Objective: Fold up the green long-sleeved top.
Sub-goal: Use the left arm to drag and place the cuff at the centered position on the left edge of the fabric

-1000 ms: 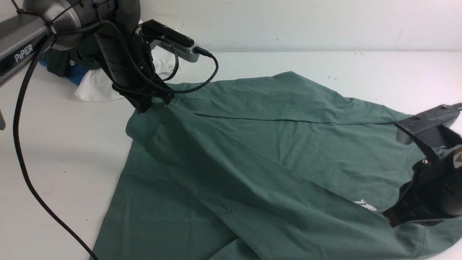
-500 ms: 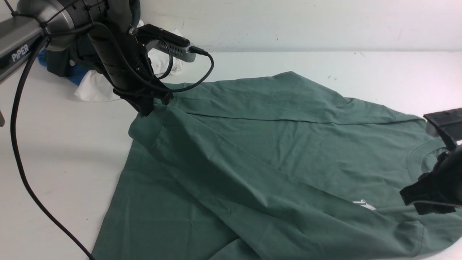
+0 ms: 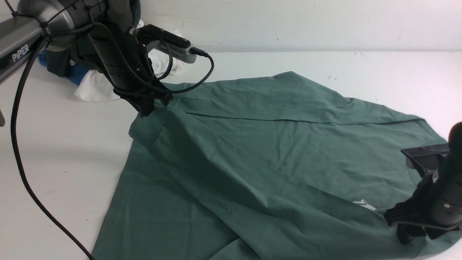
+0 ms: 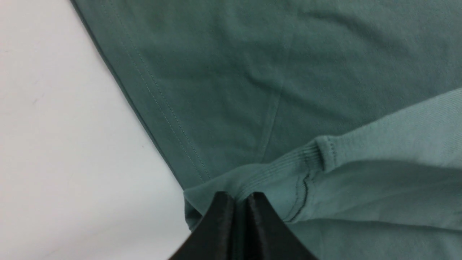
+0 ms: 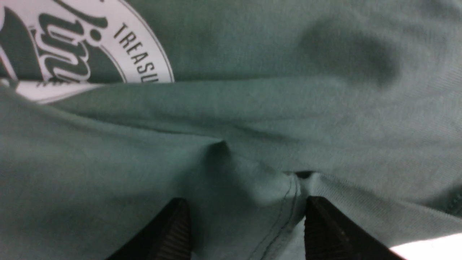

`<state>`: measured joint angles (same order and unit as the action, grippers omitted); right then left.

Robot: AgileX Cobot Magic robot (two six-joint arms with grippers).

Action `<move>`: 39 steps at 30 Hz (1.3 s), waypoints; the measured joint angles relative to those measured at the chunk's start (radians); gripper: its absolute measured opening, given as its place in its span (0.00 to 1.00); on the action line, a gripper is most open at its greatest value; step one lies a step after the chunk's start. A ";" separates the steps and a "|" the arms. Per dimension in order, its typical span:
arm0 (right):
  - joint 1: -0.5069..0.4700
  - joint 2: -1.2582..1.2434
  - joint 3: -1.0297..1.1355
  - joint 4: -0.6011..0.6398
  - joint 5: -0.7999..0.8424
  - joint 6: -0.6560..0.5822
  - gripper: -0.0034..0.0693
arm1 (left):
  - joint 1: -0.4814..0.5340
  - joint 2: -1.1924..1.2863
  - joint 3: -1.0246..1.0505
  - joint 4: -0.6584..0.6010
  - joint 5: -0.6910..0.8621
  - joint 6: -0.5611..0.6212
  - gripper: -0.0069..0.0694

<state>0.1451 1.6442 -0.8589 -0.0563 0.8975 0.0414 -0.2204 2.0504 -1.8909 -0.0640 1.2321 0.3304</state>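
The green long-sleeved top lies spread across the white table, one sleeve folded diagonally over its body. My left gripper hovers at the top's far left corner, shut on the sleeve's ribbed cuff; in the left wrist view its jaws meet on that cuff. My right gripper is low over the top's near right part, beside the white round logo. In the right wrist view this gripper stands open, a stitched fold of green cloth lying loose between its fingers, near the logo.
A pile of white, blue and dark garments sits at the back left behind the left arm. A black cable hangs from that arm over the bare table. A white wall runs along the back.
My right gripper has opened, swinging right and then down again onto the top. The left arm barely moved, still holding the cuff.
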 joint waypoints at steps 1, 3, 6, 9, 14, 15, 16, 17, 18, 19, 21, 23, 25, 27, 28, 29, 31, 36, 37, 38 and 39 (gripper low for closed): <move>0.000 0.000 0.000 0.000 0.001 0.001 0.59 | 0.000 0.000 0.000 0.000 0.000 0.000 0.11; 0.000 0.004 0.000 0.000 -0.005 0.002 0.56 | 0.000 0.000 0.000 0.000 0.000 0.000 0.11; 0.000 0.001 0.000 -0.003 0.003 0.002 0.38 | 0.000 0.000 0.000 0.000 0.000 0.000 0.11; 0.000 -0.027 0.000 -0.003 0.028 0.001 0.19 | 0.000 0.000 0.000 0.000 0.000 0.000 0.11; 0.000 -0.136 0.000 -0.003 0.098 -0.011 0.07 | 0.000 -0.006 0.000 -0.001 0.000 0.000 0.11; 0.000 -0.136 0.000 -0.003 0.101 -0.010 0.07 | 0.000 -0.008 0.000 -0.001 0.000 0.000 0.11; 0.000 -0.167 0.000 -0.003 0.120 -0.018 0.07 | 0.000 -0.017 0.000 -0.001 0.000 0.000 0.11; 0.000 -0.174 0.000 -0.003 0.124 -0.020 0.07 | 0.000 -0.018 0.000 -0.001 0.000 0.001 0.11; 0.000 -0.192 0.000 -0.003 0.143 -0.027 0.07 | 0.000 -0.029 -0.002 -0.001 0.000 0.001 0.11; 0.000 -0.195 0.000 -0.003 0.145 -0.029 0.07 | 0.000 -0.029 -0.002 -0.001 0.000 0.002 0.11; 0.000 -0.199 -0.005 -0.003 0.167 -0.033 0.07 | 0.000 -0.039 -0.005 -0.001 0.001 0.003 0.11; 0.000 -0.199 -0.021 -0.003 0.182 -0.041 0.07 | 0.000 -0.039 -0.009 -0.001 0.001 0.003 0.11; 0.000 -0.199 -0.052 -0.003 0.200 -0.041 0.07 | 0.000 -0.039 -0.016 -0.001 0.001 0.003 0.11; 0.000 -0.199 -0.095 -0.003 0.217 -0.041 0.07 | 0.000 -0.039 -0.025 0.000 0.002 0.003 0.11; 0.000 -0.199 -0.118 -0.003 0.222 -0.041 0.07 | 0.000 -0.039 -0.031 0.000 0.002 0.003 0.11; 0.000 -0.199 -0.137 -0.003 0.226 -0.041 0.07 | 0.000 -0.039 -0.035 0.000 0.003 0.003 0.11; 0.000 -0.199 -0.177 -0.003 0.229 -0.041 0.07 | 0.000 -0.039 -0.047 0.001 0.003 0.003 0.11; 0.000 -0.195 -0.253 -0.003 0.236 -0.049 0.07 | 0.000 -0.039 -0.087 0.003 0.004 0.003 0.11; 0.000 -0.187 -0.268 -0.003 0.238 -0.050 0.07 | 0.000 -0.040 -0.098 0.003 0.004 0.003 0.11; 0.000 -0.181 -0.275 -0.003 0.238 -0.051 0.07 | 0.000 -0.040 -0.103 0.003 0.004 0.003 0.11; 0.000 -0.173 -0.282 -0.003 0.239 -0.052 0.07 | 0.000 -0.040 -0.105 0.006 0.004 0.003 0.11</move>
<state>0.1451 1.4710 -1.1411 -0.0597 1.1362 -0.0105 -0.2204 2.0105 -1.9957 -0.0582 1.2363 0.3334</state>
